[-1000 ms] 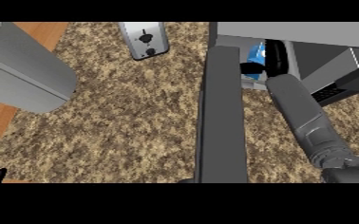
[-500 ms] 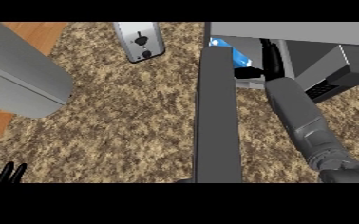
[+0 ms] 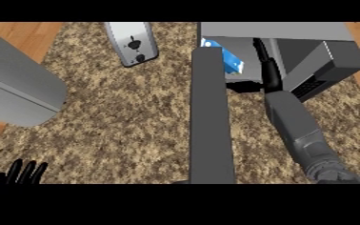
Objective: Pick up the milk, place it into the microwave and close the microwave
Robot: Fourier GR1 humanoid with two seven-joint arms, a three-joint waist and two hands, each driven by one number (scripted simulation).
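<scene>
1. Already the milk [image 3: 226, 57], a blue and white carton, is seen inside the microwave [image 3: 309, 52], just behind the open door [image 3: 209, 119].
2. The right hand [image 3: 265, 66] is reached into the cavity beside the carton; whether it is grasping or released cannot be told.
3. The left hand [image 3: 21, 171] is rested at the lower left edge over the desk [image 3: 126, 124], fingers straight and released.
4. Placement is judged nearly done; withdrawal and closing of the door are left.
</scene>
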